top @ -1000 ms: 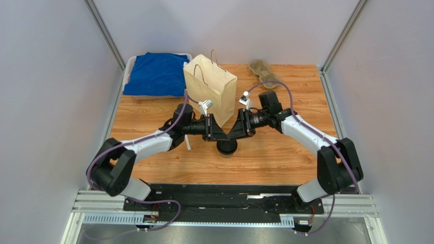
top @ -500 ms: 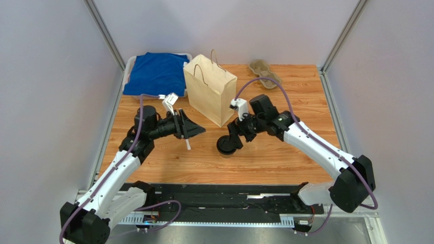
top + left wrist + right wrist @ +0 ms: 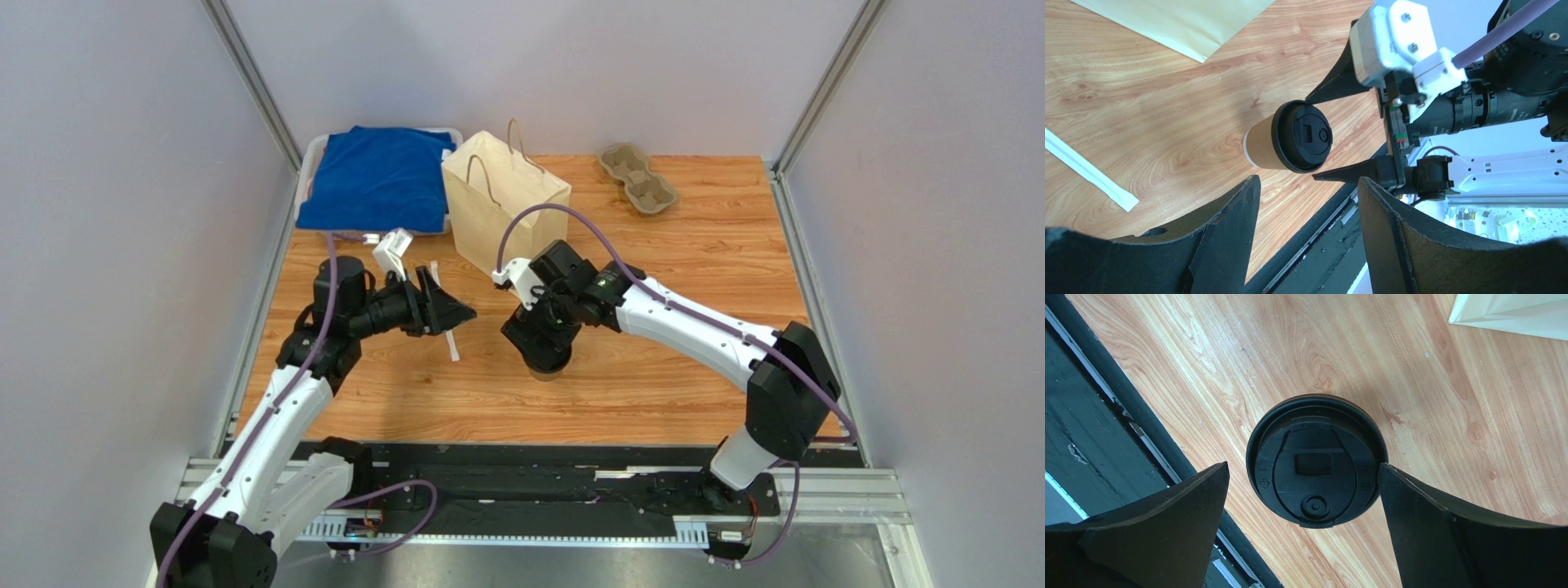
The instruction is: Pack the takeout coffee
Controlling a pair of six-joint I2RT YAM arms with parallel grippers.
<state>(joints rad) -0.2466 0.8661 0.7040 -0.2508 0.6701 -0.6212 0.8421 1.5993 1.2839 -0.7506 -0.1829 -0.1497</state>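
From above, the small brown paper cup with a round black plastic lid (image 3: 548, 365) stood upright on the wooden surface (image 3: 687, 368), near the front edge and a little way in front of the tan paper bag with handles (image 3: 505, 218). The right fingers (image 3: 528, 336) hung right over the cup, spread wide with one on each side, holding nothing. The left fingers (image 3: 451, 306) were off to the left of the cup, apart from it, spread and empty too. A thin white straw (image 3: 451, 347) lay flat just below them. So the right arm was the nearer one. The bag stood up, but its inside could not be seen. The grey-brown pulp cup tray (image 3: 637, 178) at the back right had nothing in its holes. A blue cloth (image 3: 374, 178) filled a pale bin (image 3: 309, 165) at the back left. In the left wrist view, the cup stood tall with its lid (image 3: 1303, 136) facing up, between the two pointed right fingers, which were not squeezing it. In the right wrist view, the lid sat straight below, in the middle of the wide gap. I think a straight drop and a squeeze would catch the cup.
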